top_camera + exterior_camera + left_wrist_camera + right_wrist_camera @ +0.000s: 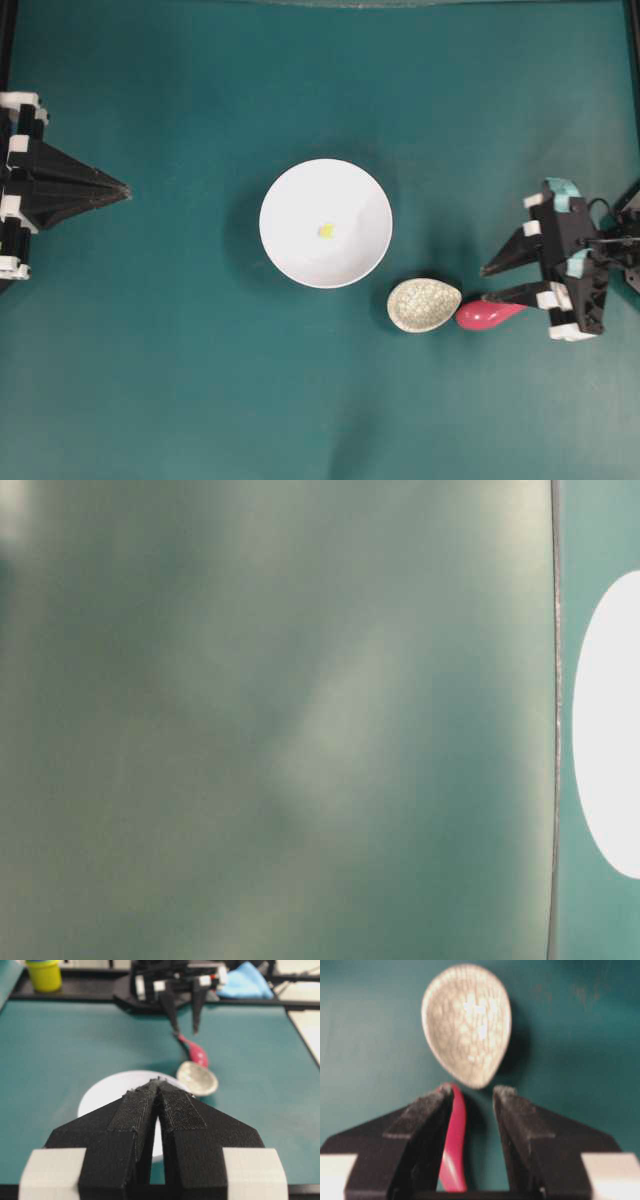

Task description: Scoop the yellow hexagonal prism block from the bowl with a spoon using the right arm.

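The white bowl (300,250) sits mid-table with the tiny yellow hexagonal prism block (326,230) near its centre. To its lower right lies the pink-red spoon (482,315), scoop pointing left. My right gripper (485,285) is open and low over the spoon's handle end. In the right wrist view the red handle (453,1140) runs between the jaws, close against the left finger (427,1115), with a clear gap to the right finger. My left gripper (124,190) stays shut at the far left; its closed tips (159,1081) hide most of the bowl (100,1097).
A speckled beige oval rest (424,304) lies between bowl and spoon, just ahead of my right fingertips (467,1022). A yellow cup (44,974) and blue cloth (245,982) sit beyond the table's far edge. The table-level view is blurred.
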